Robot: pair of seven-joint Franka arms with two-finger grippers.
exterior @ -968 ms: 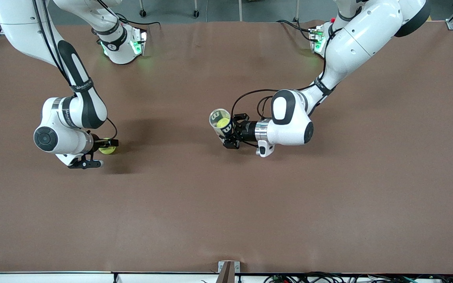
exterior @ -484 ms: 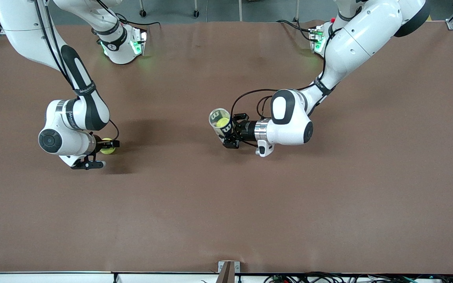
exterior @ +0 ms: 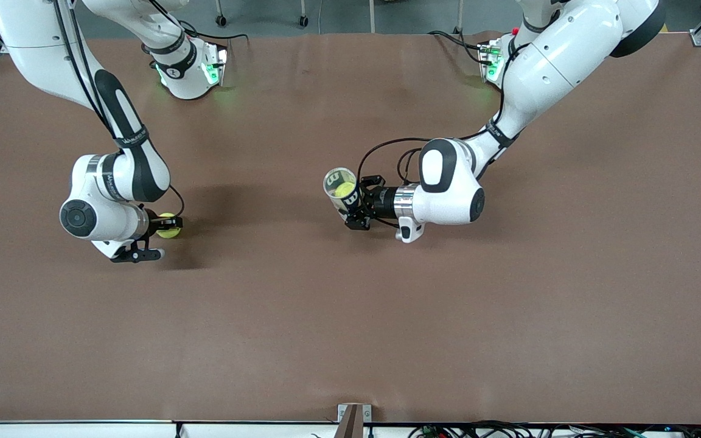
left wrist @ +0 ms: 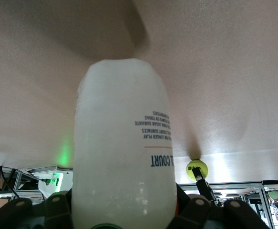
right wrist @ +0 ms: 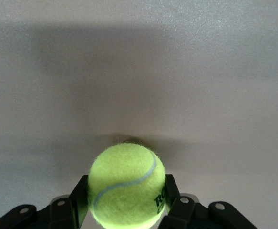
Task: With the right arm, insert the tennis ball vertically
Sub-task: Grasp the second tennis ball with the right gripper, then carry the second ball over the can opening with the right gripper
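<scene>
My right gripper [exterior: 168, 225] is shut on a yellow-green tennis ball [exterior: 167, 226], still resting on the brown table toward the right arm's end. In the right wrist view the ball [right wrist: 127, 185] sits between the black fingers [right wrist: 173, 188]. My left gripper [exterior: 353, 207] is shut on a clear plastic ball can [exterior: 341, 187] near the table's middle, mouth up, with a yellow ball showing inside. The can [left wrist: 122, 148] fills the left wrist view, where the right gripper's ball [left wrist: 197, 169] shows small and far off.
The brown table cover [exterior: 350, 316] spreads wide on all sides of both grippers. The arm bases [exterior: 189, 70] with green lights stand along the edge farthest from the front camera. A small bracket [exterior: 353, 417] sits at the nearest edge.
My right gripper has come down slightly and just closed on the tennis ball. The left arm and can have not moved.
</scene>
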